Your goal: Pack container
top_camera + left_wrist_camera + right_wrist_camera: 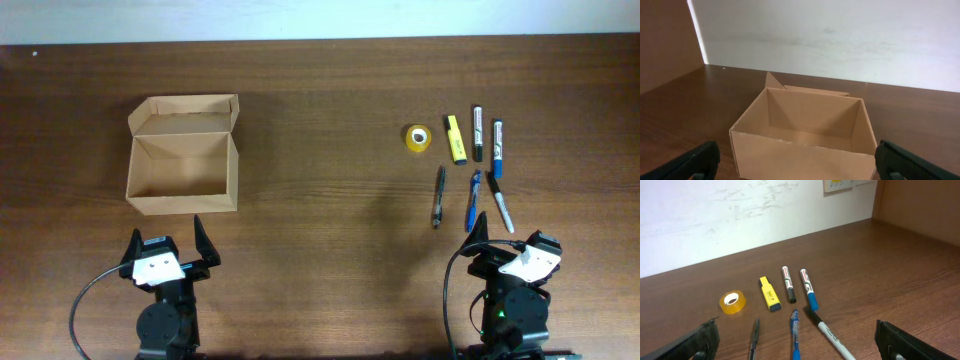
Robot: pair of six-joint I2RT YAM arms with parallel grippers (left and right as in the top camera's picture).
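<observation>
Container (183, 153) sits lid-open on desk's left side, just ahead of left fingers (204, 245), spread wide w/ nothing in them. Right fingers (477, 235) same, near blue pen (472, 201). Risk imo: pens lie close together, so a grab could knock a neighbour rolling.

The box (185, 170) is plain tan, the table (320, 100) dark wood-grain, the tape (410, 140) and highlighter (456, 139) yellow, the right pen (472, 202) blue, the left pen (438, 197) seemingly black.
</observation>
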